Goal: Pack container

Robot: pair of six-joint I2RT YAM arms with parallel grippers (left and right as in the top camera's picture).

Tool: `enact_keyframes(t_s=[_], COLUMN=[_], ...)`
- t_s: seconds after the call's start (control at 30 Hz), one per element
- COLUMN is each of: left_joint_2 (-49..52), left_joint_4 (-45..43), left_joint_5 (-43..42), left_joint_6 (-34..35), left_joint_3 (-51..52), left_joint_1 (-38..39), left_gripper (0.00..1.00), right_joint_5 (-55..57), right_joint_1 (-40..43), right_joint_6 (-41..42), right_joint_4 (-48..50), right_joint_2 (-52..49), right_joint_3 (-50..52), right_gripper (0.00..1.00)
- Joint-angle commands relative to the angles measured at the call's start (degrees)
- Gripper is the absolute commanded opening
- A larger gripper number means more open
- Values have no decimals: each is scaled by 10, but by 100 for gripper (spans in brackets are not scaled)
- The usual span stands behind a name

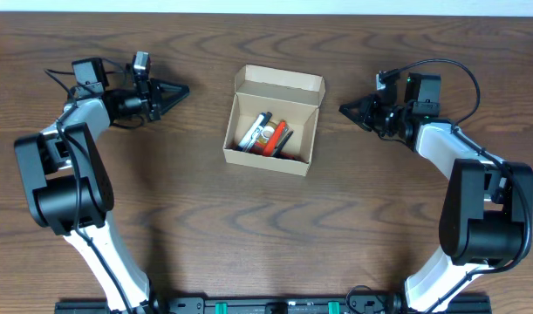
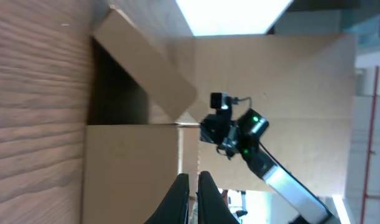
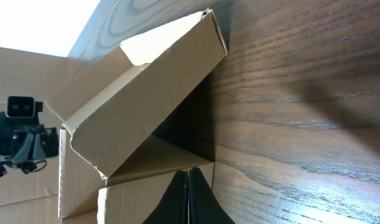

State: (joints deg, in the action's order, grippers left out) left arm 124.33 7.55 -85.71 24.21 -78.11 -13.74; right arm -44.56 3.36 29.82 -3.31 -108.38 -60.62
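Note:
The container (image 1: 303, 155), a small tan cardboard box, sits open at the middle of the table with its flap lid (image 1: 279, 84) standing up at the back. Several marker pens (image 1: 268, 135), black, white and red, lie inside. My left gripper (image 1: 181, 91) is shut and empty, left of the box and apart from it. My right gripper (image 1: 346, 109) is shut and empty, right of the box and apart from it. The left wrist view shows the box's side wall (image 2: 130, 171) and lid beyond the shut jaws (image 2: 193, 177). The right wrist view shows the box (image 3: 134, 106) ahead of the shut jaws (image 3: 188, 174).
The table is dark brown wood (image 1: 266, 235). Both arms' bases stand at the near edge, left (image 1: 65, 187) and right (image 1: 484, 209). A black rail (image 1: 266, 305) runs along the front edge.

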Motion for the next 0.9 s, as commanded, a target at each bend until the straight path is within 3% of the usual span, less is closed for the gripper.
enact_keyframes(t_s=[0.0, 0.47, 0.63, 0.87], left_joint_2=[1, 47, 77, 89], left_joint_4=[17, 16, -41, -140], left_joint_5=[53, 63, 1, -14], left_joint_6=[-2, 25, 71, 147], left_joint_3=[3, 3, 3, 3], left_joint_1=[13, 83, 83, 89], left_gripper=[6, 6, 6, 6], right_joint_5=[-7, -9, -40, -59], right_joint_1=[-9, -56, -57, -57], right_joint_6=[15, 81, 106, 106], right_joint_4=[4, 77, 124, 145], right_joint_2=[-5, -40, -82, -112], right_joint_3=[1, 1, 1, 1], right_gripper=[1, 1, 1, 1])
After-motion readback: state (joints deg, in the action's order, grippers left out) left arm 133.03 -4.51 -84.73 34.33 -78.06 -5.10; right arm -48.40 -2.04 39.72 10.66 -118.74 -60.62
